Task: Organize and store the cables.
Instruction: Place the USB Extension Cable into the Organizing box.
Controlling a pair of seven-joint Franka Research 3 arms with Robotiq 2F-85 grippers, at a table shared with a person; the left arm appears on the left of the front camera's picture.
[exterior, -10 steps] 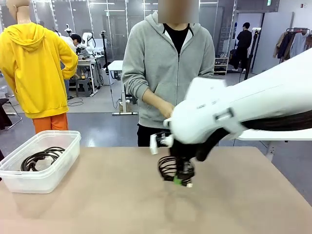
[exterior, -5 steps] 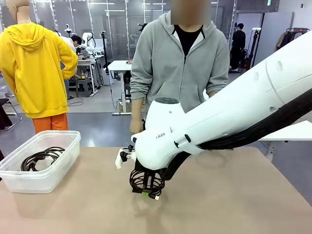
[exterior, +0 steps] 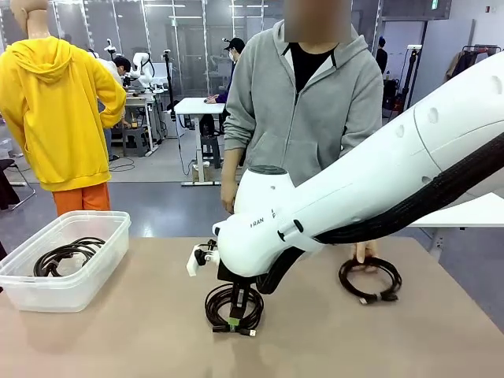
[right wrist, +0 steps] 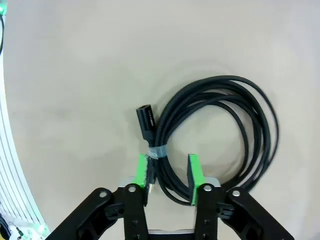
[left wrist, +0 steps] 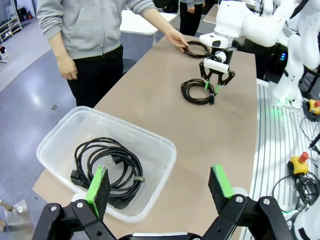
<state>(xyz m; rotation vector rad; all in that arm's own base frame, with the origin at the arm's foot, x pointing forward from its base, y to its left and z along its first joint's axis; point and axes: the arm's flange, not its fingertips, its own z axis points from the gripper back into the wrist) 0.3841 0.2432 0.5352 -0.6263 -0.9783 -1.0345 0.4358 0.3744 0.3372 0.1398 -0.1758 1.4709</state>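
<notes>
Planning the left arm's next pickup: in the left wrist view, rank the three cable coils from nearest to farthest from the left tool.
1. Binned coil, inside the clear bin, just ahead of the left tool.
2. Middle coil, mid-table at the right tool.
3. Far coil, under the person's hand at the far end.

Robotics lab, workbenches (exterior: pixel 193 106) behind

We are seeing a brown table (exterior: pixel 118 339) with a clear plastic box (exterior: pixel 116 244) sitting near its left edge. A person in a grey hoodie (exterior: pixel 303 118) is standing at the far side, with a white desk (exterior: pixel 193 106) farther back.
</notes>
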